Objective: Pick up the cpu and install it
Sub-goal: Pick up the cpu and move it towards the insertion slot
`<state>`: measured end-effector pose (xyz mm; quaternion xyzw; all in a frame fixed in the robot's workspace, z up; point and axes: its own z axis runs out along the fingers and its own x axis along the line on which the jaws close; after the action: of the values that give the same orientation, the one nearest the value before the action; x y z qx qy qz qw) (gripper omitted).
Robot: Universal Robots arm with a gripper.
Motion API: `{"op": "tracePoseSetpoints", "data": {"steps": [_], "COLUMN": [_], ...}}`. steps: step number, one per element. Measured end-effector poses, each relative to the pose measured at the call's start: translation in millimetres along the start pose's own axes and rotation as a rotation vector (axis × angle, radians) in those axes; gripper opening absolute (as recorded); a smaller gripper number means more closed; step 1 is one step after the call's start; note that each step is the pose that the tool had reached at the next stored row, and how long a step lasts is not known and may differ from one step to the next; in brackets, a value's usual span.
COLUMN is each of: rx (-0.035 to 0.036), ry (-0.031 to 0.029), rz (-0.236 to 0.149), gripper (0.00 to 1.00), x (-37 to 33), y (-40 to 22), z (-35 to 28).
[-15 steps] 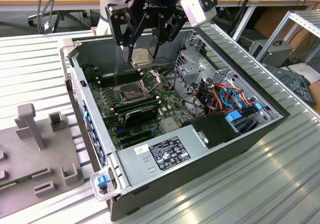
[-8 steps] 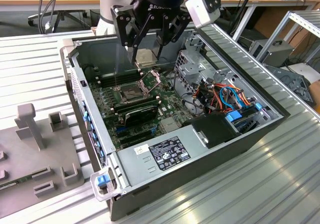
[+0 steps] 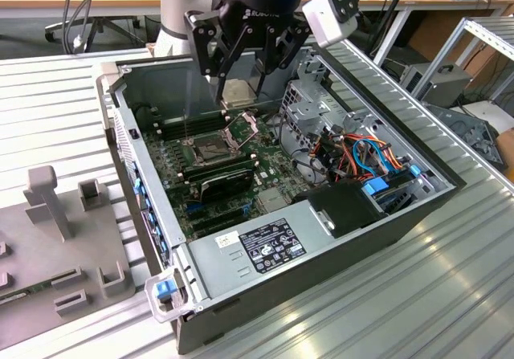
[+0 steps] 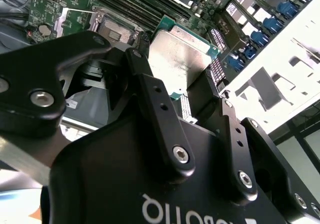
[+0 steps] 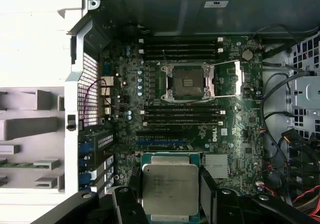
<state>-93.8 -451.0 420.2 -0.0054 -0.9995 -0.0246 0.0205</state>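
An open computer case (image 3: 281, 299) sits on a ribbed metal table (image 3: 418, 295). Inside lies a green motherboard (image 3: 273, 182), its socket (image 3: 207, 146) with the frame swung up. Coloured cables (image 3: 361, 154) bunch toward the exterior view's right, and a grey holder tray (image 3: 48, 246) rests at its left.

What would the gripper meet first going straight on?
Likely the green motherboard, short of the open socket; the cpu the gripper holds would touch first. Depth is unclear.

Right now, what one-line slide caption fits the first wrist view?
Gripper holds the cpu over the green motherboard, apart from the open, empty socket.
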Motion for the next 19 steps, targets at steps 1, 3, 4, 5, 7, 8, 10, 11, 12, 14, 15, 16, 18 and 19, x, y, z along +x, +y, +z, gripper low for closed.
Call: {"op": "tracePoseSetpoints", "data": {"steps": [1,3,4,5,7,8,10,11,12,14,15,16,18,19], "rx": [0.0,0.0,0.0001,0.0,0.0,0.0,0.0,-0.0001,0.0,-0.0001,0.0,-0.0001,0.0,0.0], "ry": [0.0,0.0,0.0,0.0,0.0,0.0,0.0,0.0,0.0,0.0,0.0,0.0,0.0,0.0], "rz": [0.0,0.0,0.0,0.0,0.0,0.0,0.0,0.0,0.0,0.0,0.0,0.0,0.0,0.0], "gripper": [0.55,0.55,0.55,0.55,0.55,0.55,0.55,0.55,0.55,0.55,0.55,0.55,0.55,0.55], "x": [-0.7,-2.1,-2.7,-3.4,-4.8,-5.5,-7.2,-8.1,-8.8,-10.2,-11.0,-11.8,-13.3,-13.8], "y": [0.0,0.0,0.0,0.0,0.0,0.0,0.0,0.0,-0.1,-0.1,-0.1,-0.1,-0.1,-0.1], "z": [0.2,0.7,0.9,1.1,1.6,1.8,2.4,2.7,2.9,3.4,3.6,3.9,4.8,5.1]}}
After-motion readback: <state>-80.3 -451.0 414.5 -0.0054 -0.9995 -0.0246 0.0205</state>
